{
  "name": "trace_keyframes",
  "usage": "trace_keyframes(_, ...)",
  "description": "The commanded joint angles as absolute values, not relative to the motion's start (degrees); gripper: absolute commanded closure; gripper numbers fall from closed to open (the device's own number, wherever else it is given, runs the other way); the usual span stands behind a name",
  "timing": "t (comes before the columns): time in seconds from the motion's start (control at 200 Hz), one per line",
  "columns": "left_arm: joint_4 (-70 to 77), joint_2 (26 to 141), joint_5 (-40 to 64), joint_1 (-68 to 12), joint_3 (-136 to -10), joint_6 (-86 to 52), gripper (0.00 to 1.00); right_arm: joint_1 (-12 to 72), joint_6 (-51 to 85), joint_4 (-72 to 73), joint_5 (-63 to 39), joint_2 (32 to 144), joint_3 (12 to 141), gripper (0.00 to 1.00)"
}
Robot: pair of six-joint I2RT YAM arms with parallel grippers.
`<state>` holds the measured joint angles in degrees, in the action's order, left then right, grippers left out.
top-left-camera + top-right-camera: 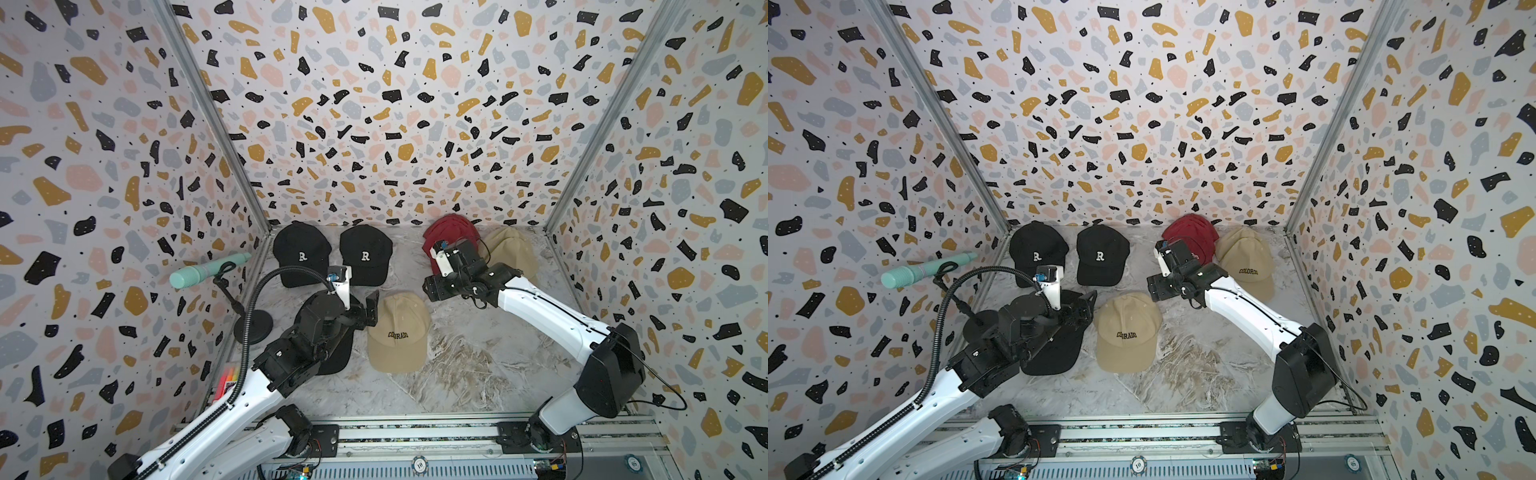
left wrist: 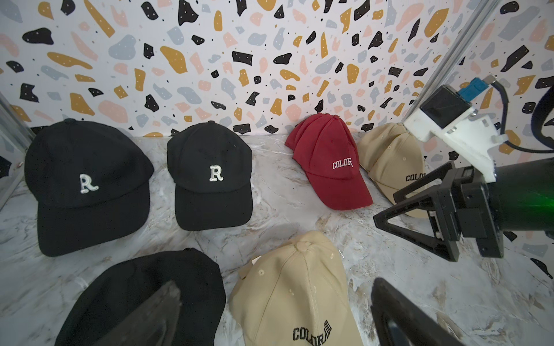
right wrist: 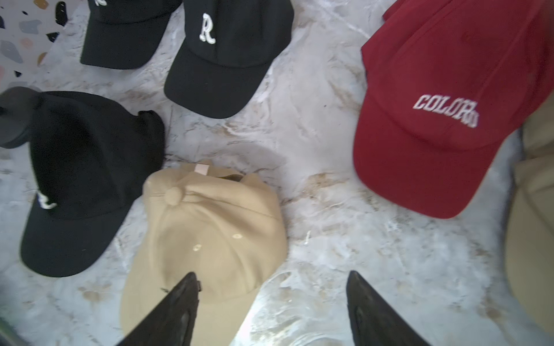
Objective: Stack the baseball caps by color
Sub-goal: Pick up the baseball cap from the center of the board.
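Right wrist view: the right gripper (image 3: 272, 273) is being held open, empty, near the tan cap (image 3: 209, 227). Slippage is being risked by a loose-fabric pinch.

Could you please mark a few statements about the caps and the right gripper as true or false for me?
1. A black R cap and a second black R cap sit side by side by the back wall. True.
2. The middle tan cap reads COLORADO in white. False: the lettering is black.
3. The red cap sits at the back beside another tan cap. True.
4. The right gripper grips the red cap. False: its jaws stand open and empty.
5. A third black cap lies on top of the middle tan cap. False: it lies beside it on the table.
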<state>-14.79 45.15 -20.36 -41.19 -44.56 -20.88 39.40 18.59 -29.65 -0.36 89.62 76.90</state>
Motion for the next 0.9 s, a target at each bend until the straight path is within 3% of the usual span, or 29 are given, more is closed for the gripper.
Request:
trace_keyframes(0.0, -14.9, 42.0, -21.0, -40.9, -42.4, -23.3, 0.0, 42.7, 24.9, -31.4, 1.3, 89.6, 77.0, 0.26)
trace_keyframes(0.491, -15.6, 34.9, -20.7, -41.0, -35.7, -25.5, 0.0, 56.2, 32.1, -30.5, 1.6, 97.3, 78.7, 0.38)
trace_keyframes(0.891, -20.0, 32.1, -21.6, -40.9, -36.8, -25.7, 0.0, 57.8, 37.3, -29.6, 7.0, 104.2, 81.4, 0.44)
